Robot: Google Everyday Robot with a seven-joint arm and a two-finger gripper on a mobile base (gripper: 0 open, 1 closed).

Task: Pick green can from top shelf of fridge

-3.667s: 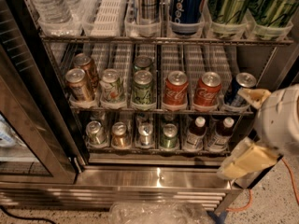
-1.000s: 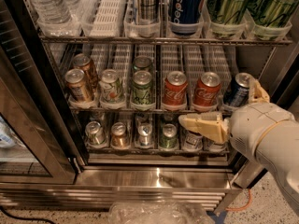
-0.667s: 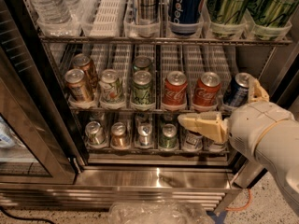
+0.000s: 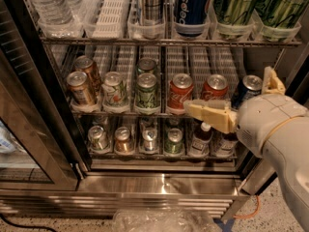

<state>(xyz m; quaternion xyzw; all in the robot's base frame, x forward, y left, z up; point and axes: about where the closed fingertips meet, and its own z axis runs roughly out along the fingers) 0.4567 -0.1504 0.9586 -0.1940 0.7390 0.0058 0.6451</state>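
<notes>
Fridge racks are partly empty; the green can sits in a front cup on the top shelf, just right of the Pepsi can. The gripper is spread wide and holds nothing, level with the red cans on the middle rack. It has edged up slightly since a moment ago, and the cans are unmoved.

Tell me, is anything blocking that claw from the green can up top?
Nothing visible does. The gripper hangs before the middle rack's red cans; open space leads up to the green can, its base in a clear cup.
</notes>
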